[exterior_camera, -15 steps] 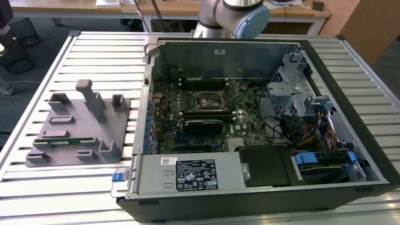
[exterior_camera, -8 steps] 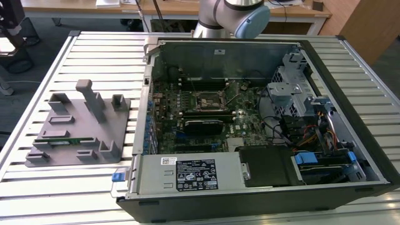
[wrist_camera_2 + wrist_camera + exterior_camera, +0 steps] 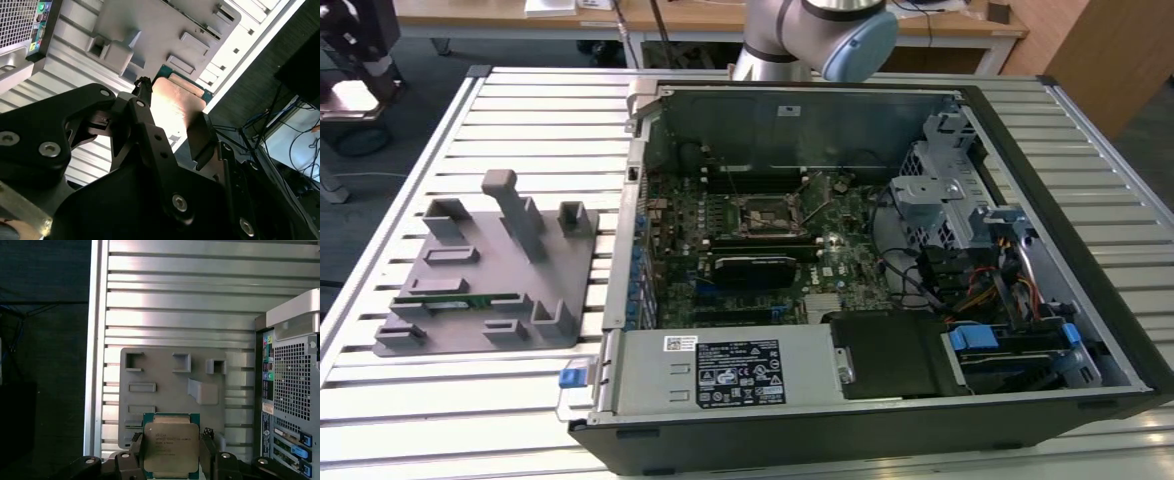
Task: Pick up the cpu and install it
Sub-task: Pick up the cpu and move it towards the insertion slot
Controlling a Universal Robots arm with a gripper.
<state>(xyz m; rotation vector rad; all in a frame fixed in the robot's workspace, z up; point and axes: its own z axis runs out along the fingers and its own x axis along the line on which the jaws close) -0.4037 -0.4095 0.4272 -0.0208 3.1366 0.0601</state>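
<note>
My gripper (image 3: 171, 456) is shut on the cpu (image 3: 170, 440), a flat square chip with a shiny silver top and a thin green edge. A black finger (image 3: 136, 452) presses on each of two opposite sides. In the second wrist view the cpu (image 3: 175, 100) shows between the same fingers (image 3: 199, 136) of the gripper (image 3: 172, 122). It hangs well above the grey holder tray (image 3: 165, 385). In the exterior view the black-framed motherboard socket (image 3: 767, 212) sits inside the open computer case (image 3: 1107, 330), with the arm (image 3: 821, 35) at the far side.
The grey holder tray (image 3: 494, 270) lies on the slatted metal table (image 3: 520, 110) to the exterior view's left of the case, with upright posts and a green memory stick (image 3: 460, 298). The case's rear panel (image 3: 292, 405) stands beside the tray. Cables and a drive cage (image 3: 947, 190) crowd the case's other side.
</note>
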